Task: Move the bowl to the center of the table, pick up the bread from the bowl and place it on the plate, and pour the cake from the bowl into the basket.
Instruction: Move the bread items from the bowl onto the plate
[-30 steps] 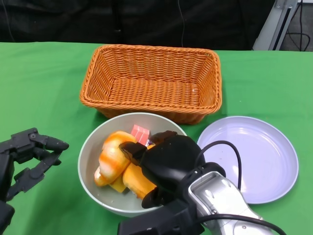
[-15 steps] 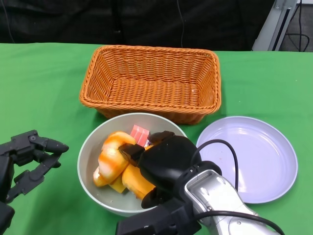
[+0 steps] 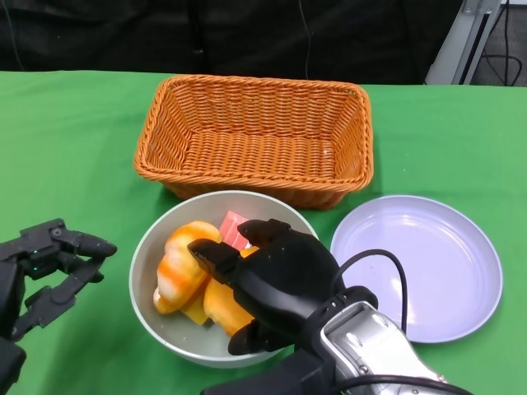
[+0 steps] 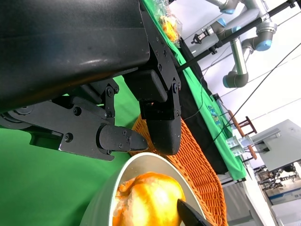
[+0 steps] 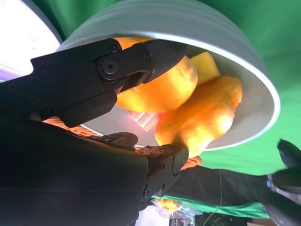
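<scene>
My right robot hand (image 3: 276, 284) is inside the bowl (image 3: 146, 263), and its fingers are around one orange bread (image 3: 224, 306). From the head view I cannot tell if they really press it. The right wrist view shows more: one finger (image 5: 141, 56) lies over the bread (image 5: 160, 89) and another finger (image 5: 162, 157) is on its other side, so the bread is between them, but I cannot tell if the grip is closed. A second bread (image 3: 183, 267) lies just left of it in the bowl, and the pink cake (image 3: 233, 226) is at the far side, near the rim.

My left robot hand (image 3: 45, 267) is near the left edge of the counter (image 3: 74, 156), fingers closed, holding nothing, apart from the bowl.

The basket (image 3: 257, 136) stands just behind the bowl. The plate (image 3: 428, 263) is to the right, its rim close beside the bowl's rim.
</scene>
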Tool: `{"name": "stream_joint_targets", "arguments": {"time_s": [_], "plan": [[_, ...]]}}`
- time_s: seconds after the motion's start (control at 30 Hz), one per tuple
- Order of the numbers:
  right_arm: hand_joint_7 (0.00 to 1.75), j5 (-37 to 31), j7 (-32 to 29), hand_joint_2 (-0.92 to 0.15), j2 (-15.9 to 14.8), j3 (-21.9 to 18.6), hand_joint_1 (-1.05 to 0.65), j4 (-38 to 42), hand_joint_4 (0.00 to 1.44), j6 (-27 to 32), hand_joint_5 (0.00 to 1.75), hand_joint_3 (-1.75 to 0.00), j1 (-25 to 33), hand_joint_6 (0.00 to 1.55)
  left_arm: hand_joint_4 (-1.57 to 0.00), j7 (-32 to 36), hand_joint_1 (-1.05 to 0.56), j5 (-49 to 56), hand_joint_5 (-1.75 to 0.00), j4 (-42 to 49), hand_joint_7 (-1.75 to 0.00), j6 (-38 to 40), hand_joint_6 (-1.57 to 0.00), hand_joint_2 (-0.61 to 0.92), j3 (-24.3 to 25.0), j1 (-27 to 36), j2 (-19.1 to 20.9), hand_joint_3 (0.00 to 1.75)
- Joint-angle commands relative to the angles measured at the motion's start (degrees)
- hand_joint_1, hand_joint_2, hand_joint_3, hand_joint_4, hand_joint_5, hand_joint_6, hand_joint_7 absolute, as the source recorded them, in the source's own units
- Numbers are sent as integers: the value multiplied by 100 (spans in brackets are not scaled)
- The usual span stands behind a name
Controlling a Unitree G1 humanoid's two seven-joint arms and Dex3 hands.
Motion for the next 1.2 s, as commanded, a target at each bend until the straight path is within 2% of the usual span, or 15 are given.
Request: {"name": "stream_joint_targets", "arguments": {"time_s": [0.03,0.67,0.87,1.2], "plan": [[0,12,-94,-92,-97,-26,-77,-151,33,-64,5,-2,107,42,-85,4,-7,-43,-117,30,-77,-17,-91,92,16,-17,70,26],[2,-181,-117,-92,-153,-104,-75,-904,41,-196,6,-4,331,49,-85,32,-10,-14,-117,102,-78,-2,-91,92,29,-66,95,25],[1,-196,-126,-92,-111,-118,-75,-698,42,-212,6,-3,181,50,-86,-38,-8,-57,-117,270,-77,-155,-91,92,30,-127,121,25],[0,12,-367,-92,39,-209,-72,177,44,-296,5,-4,-235,46,-87,85,-7,26,-116,236,-77,-220,-91,92,31,-87,57,25]]}}
